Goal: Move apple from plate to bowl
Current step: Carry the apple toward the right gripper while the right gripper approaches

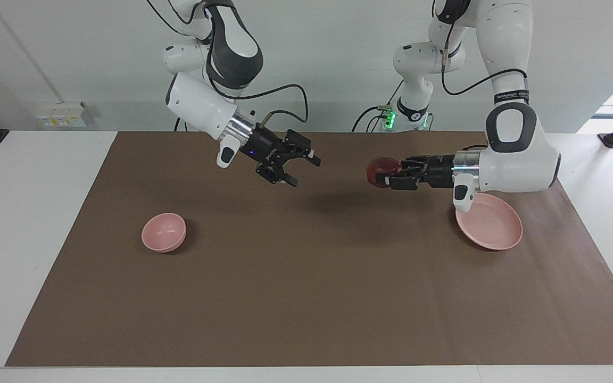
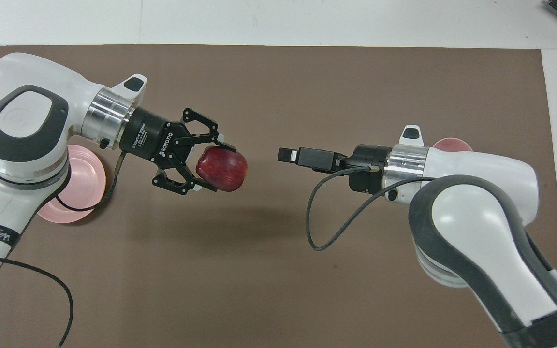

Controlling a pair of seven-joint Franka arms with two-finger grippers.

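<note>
Left tool [image 1: 391, 174], clamped on the small dark red apple [image 1: 379, 169] above the counter's middle, faced the right tool [image 1: 297, 166], which stood open; a sound handover needed a firm receiving grip before release.

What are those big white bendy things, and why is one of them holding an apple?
They are two robot arms bolted at one end of a table. One picture looks at them from across the table; the other looks down from above them. Each arm ends in a two-finger claw called a gripper. The left gripper is squeezing a dark red apple up in the air, over the brown mat. The right gripper is open and holds nothing, pointing toward the apple. On the mat sit a wide pink plate, with nothing on it, and a small pink bowl.
</note>
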